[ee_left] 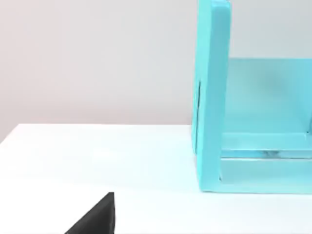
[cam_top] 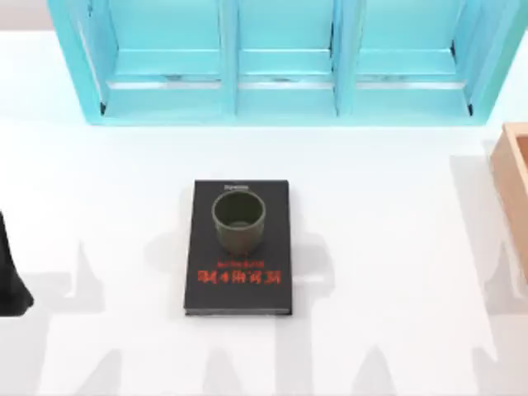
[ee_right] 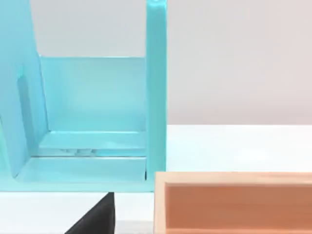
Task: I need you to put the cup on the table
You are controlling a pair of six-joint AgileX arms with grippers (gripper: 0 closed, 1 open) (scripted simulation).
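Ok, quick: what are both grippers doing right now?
Left gripper: cannot be told, holding nothing seen.
Right gripper: cannot be told, holding nothing seen.

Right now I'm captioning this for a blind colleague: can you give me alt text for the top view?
An olive-green cup stands upright on a black book with red lettering, lying mid-table. A turquoise cabinet spans the far edge, a wooden box sits at the right edge, and the left arm is at the left edge.

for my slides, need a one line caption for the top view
Green cup standing on a black book mid-table, turquoise cabinet behind.
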